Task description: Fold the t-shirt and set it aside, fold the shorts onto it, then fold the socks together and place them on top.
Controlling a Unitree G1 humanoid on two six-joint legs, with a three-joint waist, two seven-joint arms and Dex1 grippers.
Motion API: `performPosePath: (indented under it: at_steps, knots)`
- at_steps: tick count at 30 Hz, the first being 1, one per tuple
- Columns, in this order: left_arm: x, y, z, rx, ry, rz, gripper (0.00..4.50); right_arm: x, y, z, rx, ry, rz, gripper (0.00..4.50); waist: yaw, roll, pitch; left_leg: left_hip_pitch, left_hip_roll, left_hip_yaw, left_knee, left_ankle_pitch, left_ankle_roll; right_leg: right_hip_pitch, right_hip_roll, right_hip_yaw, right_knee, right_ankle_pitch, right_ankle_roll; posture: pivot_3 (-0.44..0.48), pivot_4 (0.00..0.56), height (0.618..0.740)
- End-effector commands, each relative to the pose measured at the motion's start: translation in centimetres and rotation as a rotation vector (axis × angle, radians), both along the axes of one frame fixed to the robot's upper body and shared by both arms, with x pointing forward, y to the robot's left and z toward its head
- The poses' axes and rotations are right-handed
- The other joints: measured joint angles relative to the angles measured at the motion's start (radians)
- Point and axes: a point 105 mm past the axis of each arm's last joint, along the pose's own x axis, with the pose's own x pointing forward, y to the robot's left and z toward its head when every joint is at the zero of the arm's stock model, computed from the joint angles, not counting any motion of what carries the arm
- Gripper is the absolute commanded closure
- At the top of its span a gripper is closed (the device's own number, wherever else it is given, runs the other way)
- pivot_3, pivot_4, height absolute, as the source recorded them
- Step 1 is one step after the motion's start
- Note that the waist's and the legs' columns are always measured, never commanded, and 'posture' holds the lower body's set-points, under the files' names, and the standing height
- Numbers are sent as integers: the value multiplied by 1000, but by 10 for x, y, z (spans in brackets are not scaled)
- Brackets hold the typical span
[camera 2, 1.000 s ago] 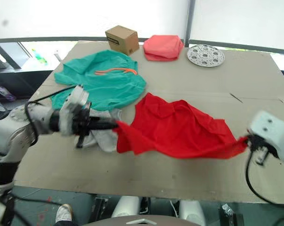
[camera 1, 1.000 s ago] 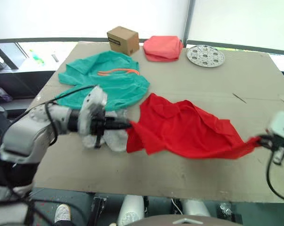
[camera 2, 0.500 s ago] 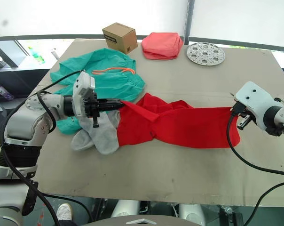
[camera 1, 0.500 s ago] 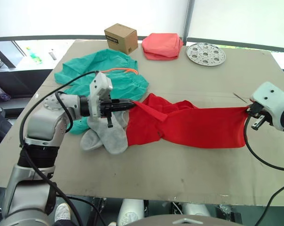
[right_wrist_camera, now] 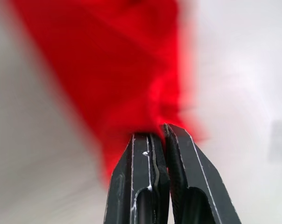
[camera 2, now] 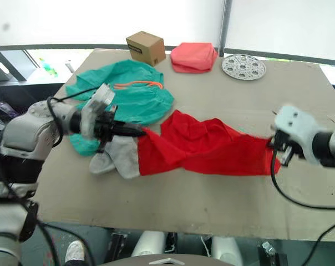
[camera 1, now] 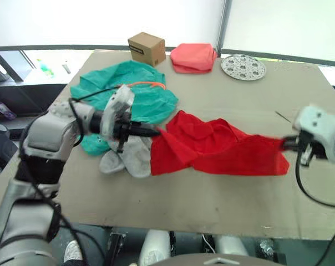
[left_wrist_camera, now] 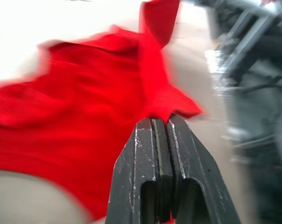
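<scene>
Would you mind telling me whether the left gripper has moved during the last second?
Yes. The left gripper, shut on the t-shirt, has risen toward the shorts, away from the table's near edge.

The socks (camera 1: 127, 158) lie partly hidden under the t-shirt (camera 1: 217, 149); the left arm covers part of the shorts (camera 1: 128, 91).

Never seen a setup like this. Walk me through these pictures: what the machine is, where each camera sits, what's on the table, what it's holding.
This is a humanoid robot with two arms. Two pictures come from cameras on its head, looking down over the table. The other two come from cameras on its wrists, looking along the black fingers.

The left hand and the right hand each pinch an end of the t-shirt; both hands are shut on it.

Also on the table: the shorts, the socks, a cardboard box, a folded pink cloth and a round perforated disc.
</scene>
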Motion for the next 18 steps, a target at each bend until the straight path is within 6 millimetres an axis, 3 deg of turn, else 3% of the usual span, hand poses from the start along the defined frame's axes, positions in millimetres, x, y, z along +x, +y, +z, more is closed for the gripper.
performPosePath:
  at_steps: [1,3,5,7,10,11,13,17,18]
  knots:
    - [44,-7,37,-20,-263,157,4500,40,-15,35,-155,-281,-124,4395,-2,0,0,-2,-1,1,0,0,1,-2,0,0,0,1,-1,0,150,740]
    - [71,-9,87,-120,-480,323,4500,65,-14,75,-257,-512,-172,4395,-4,-1,0,-4,-1,4,1,1,0,-4,0,3,2,2,0,0,150,740]
    - [82,4,138,-227,-668,487,4500,77,-11,120,-311,-743,-222,4395,-11,-2,1,-15,-1,5,2,3,-2,-17,3,6,7,5,5,0,150,740]
    - [72,16,184,-335,-834,546,4500,68,-9,173,-324,-990,-267,4395,-20,-2,1,-17,-2,9,1,4,-4,-23,5,9,10,4,9,0,150,740]
    - [48,24,222,-440,-1003,509,4500,46,-8,219,-305,-1208,-276,4395,-25,0,0,-13,-1,12,-6,4,-5,-23,2,8,10,2,12,0,150,740]
    - [39,25,225,-453,-1036,471,4500,37,-12,224,-296,-1239,-281,4395,-25,0,-1,-12,-1,12,-11,5,-6,-23,2,6,8,1,13,0,150,740]
    - [27,24,213,-441,-1021,389,4500,29,-16,215,-254,-1189,-253,4395,-24,1,-1,-10,-1,13,-14,5,-6,-21,2,5,7,0,13,0,150,740]
    - [8,11,141,-325,-793,267,4500,26,-34,145,-203,-885,-246,4395,-27,0,-1,-2,-1,14,-14,3,-8,-11,2,6,3,-1,14,0,150,740]
    - [-1,6,111,-258,-721,223,4500,22,-38,123,-163,-800,-250,4395,-28,0,-1,1,-1,15,-12,3,-8,-8,2,6,5,-1,15,0,150,740]
